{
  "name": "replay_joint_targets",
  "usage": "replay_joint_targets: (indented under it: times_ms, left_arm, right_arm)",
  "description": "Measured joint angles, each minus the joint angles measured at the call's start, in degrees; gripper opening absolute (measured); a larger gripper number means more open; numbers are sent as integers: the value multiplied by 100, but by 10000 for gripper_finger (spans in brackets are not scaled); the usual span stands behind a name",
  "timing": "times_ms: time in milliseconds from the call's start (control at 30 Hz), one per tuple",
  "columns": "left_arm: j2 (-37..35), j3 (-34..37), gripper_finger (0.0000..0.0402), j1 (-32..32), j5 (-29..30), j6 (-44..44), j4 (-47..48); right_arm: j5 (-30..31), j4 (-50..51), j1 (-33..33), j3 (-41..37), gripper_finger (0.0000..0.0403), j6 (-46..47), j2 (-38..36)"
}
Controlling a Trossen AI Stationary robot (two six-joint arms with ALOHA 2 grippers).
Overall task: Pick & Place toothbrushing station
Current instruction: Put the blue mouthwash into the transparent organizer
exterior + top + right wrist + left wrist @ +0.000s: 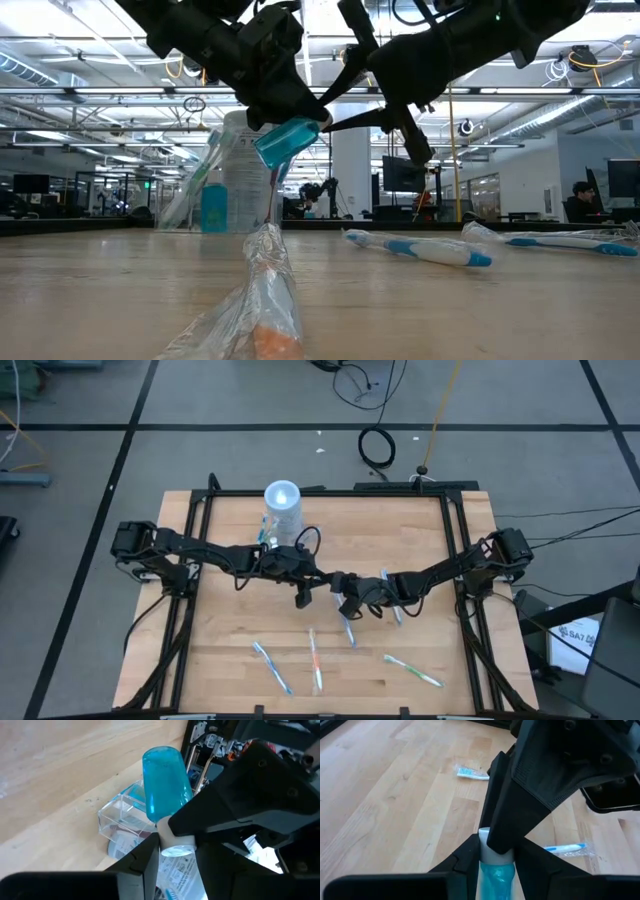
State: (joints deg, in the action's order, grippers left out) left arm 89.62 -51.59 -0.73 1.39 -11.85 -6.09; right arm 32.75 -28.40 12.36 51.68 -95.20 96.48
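At table centre, the two arms meet over a small teal tube (290,140) held up off the wood. My left gripper (496,862) pinches the tube's white cap between its fingers. My right gripper (176,852) has the tube's white cap (175,845) between its own fingers, but I cannot tell whether those fingers press on the cap or stand just clear of it. In the high view the left arm reaches in from 9 o'clock and the right arm from 3 o'clock, their tips almost touching.

The toothbrushing station (282,510) stands upright on the table (230,560) at about 11 o'clock from centre, near the far edge, apart from both grippers. Its tall clear cylinder carries a pale round top. Its low clear tray part (120,815) sits beside the base and shows in my right wrist view behind the tube.

Wrapped toothbrushes lie flat on the near half of the table:
- one at 7 o'clock (272,667)
- one at 6 o'clock (315,660)
- one at 5 o'clock (412,671)
- one just under the right gripper (350,630)
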Motion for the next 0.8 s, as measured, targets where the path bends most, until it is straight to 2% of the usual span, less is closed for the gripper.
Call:
replay_joint_targets:
  times_ms: [233, 333, 533, 800]
  left_arm:
    - [-47, 0, 108, 2, -2, 233, 67]
    - [-121, 0, 108, 12, 17, 320, 110]
    - [-326, 18, 108, 30, 43, 377, 441]
    - [-1158, 15, 108, 2, 818, 268, 1096]
  right_arm:
    - [38, -34, -1, -2, 115, 158, -2]
    - [229, -56, 2, -2, 116, 200, -2]
    - [443, -143, -2, -2, 116, 746, -8]
    - [1371, -286, 0, -6, 116, 839, -8]
